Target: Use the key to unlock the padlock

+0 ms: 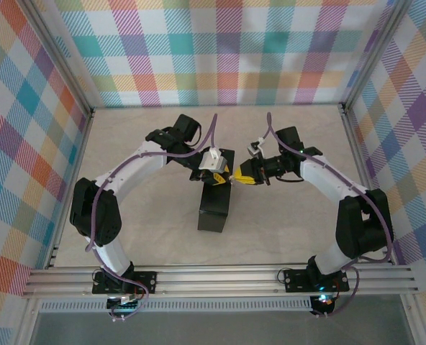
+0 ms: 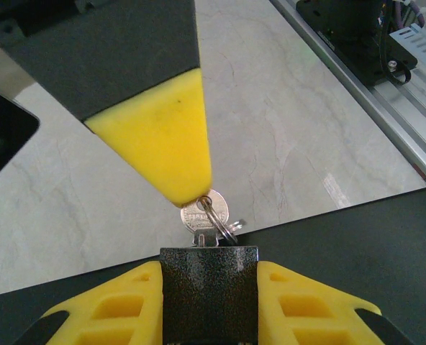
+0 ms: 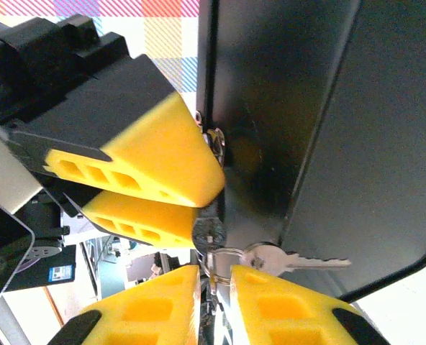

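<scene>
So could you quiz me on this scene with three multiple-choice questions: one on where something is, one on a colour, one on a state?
1. Where do the two tools meet?
A) over the black box B) at the far wall C) beside the arm bases

2. What colour are the tools' fingers?
A) red B) yellow C) green

3. What is the left tool doing?
A) hanging open over bare table B) shut on the padlock C) lying on the rail

Answers:
1 A: the top view shows the left tool and right tool tip to tip above the black box.
2 B: the fingers are yellow.
3 B: its fingers flank the padlock, with the key at its end.
</scene>
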Motion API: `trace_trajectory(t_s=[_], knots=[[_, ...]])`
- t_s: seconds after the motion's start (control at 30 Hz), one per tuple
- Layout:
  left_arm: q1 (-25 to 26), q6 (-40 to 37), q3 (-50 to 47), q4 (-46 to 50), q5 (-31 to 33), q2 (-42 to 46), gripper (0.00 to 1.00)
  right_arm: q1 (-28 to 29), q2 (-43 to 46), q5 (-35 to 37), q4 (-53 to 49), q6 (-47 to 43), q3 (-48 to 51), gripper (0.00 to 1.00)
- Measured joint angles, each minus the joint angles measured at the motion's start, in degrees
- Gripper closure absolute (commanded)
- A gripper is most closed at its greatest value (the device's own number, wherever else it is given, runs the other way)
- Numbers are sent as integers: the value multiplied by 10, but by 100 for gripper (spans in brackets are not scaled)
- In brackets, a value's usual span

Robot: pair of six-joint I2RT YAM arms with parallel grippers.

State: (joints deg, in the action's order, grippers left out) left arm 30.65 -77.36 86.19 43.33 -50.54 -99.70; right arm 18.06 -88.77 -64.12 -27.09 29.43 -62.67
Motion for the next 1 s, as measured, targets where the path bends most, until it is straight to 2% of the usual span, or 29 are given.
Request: trace_trajectory(t_s=[0.3,0.6,0.63,0.7,0.83,1.0], knots=[[0,0,0,0,0,0,86,6,0,-2,15,3,1,94],[-9,10,0,25,2,0,87,27,-12,6,44,31,-1,97],[-9,11,0,27,3,0,87,28,-13,6,44,31,-1,95],[-9,11,0,28,3,0,87,28,-13,8,36,26,-4,86],[-7,11,3,27,2,-4,87,27,-13,13,13,-1,-10,79],[-8,-4,28,49,-5,-22,86,-1,1,48,-42,-88,-11,70]])
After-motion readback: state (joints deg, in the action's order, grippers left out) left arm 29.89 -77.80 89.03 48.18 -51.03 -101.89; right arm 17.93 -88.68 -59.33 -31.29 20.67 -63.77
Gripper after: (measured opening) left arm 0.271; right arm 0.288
